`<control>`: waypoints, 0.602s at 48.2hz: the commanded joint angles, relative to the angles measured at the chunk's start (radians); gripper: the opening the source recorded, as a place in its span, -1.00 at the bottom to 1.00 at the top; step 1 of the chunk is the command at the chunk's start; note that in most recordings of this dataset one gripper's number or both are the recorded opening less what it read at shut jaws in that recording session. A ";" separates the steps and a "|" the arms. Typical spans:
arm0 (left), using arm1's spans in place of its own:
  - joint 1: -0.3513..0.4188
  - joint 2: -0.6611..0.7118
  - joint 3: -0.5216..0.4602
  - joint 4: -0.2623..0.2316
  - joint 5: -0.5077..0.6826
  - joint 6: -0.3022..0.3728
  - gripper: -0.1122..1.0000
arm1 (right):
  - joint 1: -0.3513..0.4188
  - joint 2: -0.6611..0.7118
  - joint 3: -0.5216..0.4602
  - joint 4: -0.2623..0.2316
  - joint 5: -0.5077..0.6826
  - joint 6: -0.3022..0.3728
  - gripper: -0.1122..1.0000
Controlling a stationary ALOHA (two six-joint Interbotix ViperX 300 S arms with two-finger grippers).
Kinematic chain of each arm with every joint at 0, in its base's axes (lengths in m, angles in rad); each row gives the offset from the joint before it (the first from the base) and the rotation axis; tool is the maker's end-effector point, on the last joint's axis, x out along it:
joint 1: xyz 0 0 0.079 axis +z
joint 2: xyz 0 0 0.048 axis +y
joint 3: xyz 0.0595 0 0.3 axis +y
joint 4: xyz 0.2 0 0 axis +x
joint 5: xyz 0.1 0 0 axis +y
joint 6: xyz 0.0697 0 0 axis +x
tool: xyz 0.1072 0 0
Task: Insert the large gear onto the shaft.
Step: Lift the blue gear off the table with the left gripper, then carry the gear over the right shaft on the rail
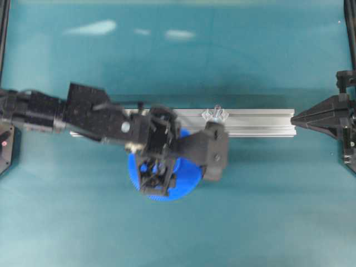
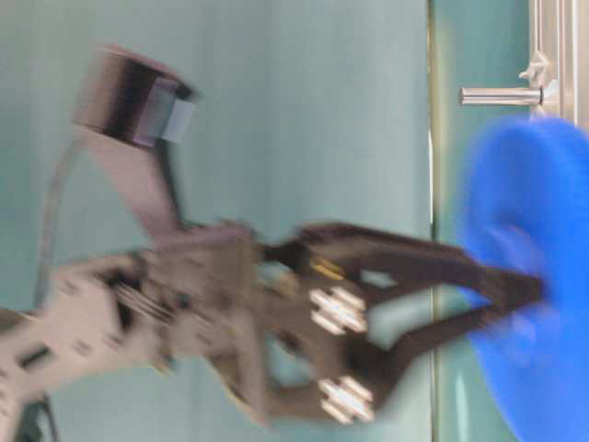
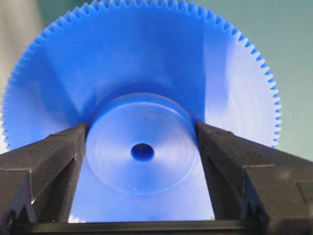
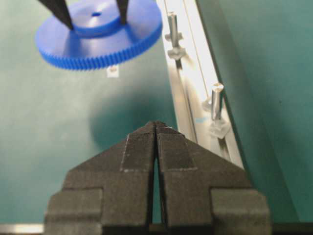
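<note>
The large blue gear (image 1: 179, 183) hangs level above the table, on the near side of the rail and left of the shaft. My left gripper (image 1: 160, 173) is shut on its raised hub (image 3: 142, 147), one finger (image 3: 58, 156) on each side. From the right wrist view the gear (image 4: 98, 36) casts a shadow on the mat below it. The shaft (image 1: 216, 114), a metal peg with diamond pieces, stands on the rail and also shows in the right wrist view (image 4: 216, 104). My right gripper (image 1: 296, 118) is shut and empty at the rail's right end, and shows in its own view (image 4: 156, 125).
An aluminium rail (image 1: 261, 123) runs across the middle of the teal mat. A second similar peg (image 4: 172, 27) stands farther along it, beside the gear, hidden under the left arm in the overhead view. The table-level view is blurred and shows the gear (image 2: 538, 276) near a peg (image 2: 497, 95).
</note>
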 commanded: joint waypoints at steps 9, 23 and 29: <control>0.055 -0.025 -0.184 0.006 0.074 0.094 0.56 | 0.000 -0.015 -0.002 -0.002 0.002 0.008 -0.75; 0.081 0.049 -0.288 0.006 0.164 0.167 0.56 | 0.000 -0.031 0.005 -0.005 0.002 0.006 -0.75; 0.080 0.058 -0.268 0.006 0.163 0.158 0.56 | 0.000 -0.031 0.003 -0.005 0.003 0.006 -0.75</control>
